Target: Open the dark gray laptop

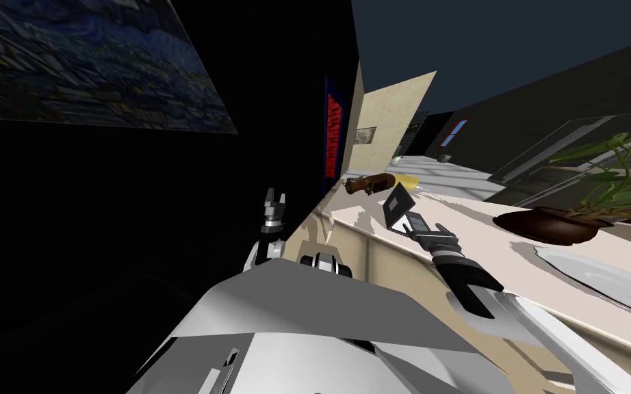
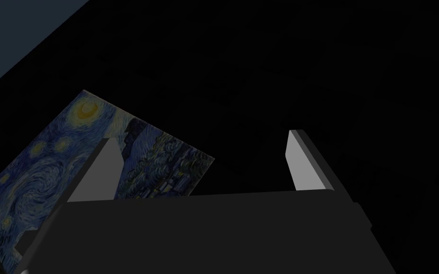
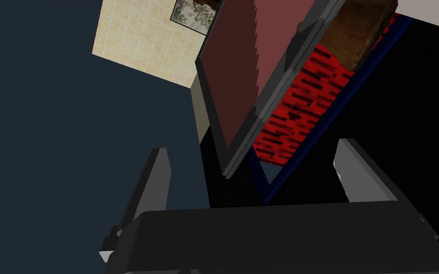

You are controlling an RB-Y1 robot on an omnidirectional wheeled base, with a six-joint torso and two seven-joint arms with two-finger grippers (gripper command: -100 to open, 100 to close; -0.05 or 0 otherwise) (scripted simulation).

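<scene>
The dark grey laptop (image 1: 398, 204) sits near the front edge of a cream counter (image 1: 512, 256), its lid tilted up. In the right wrist view the lid (image 3: 242, 81) shows a reddish screen in a dark grey frame. Its lower corner hangs just ahead of my right gripper (image 3: 256, 169), between the lines of the two fingers. That gripper (image 1: 411, 221) is open and holds nothing. My left gripper (image 1: 274, 200) points upward beside a dark wall, left of the counter. It is also open (image 2: 202, 161) and empty.
Behind the laptop on the counter lie a brown object (image 1: 369, 182) and a yellow one (image 1: 406, 181). To the right stand a potted plant in a dark bowl (image 1: 554, 226) and a white plate (image 1: 601, 277). A dark wall closes off the left side.
</scene>
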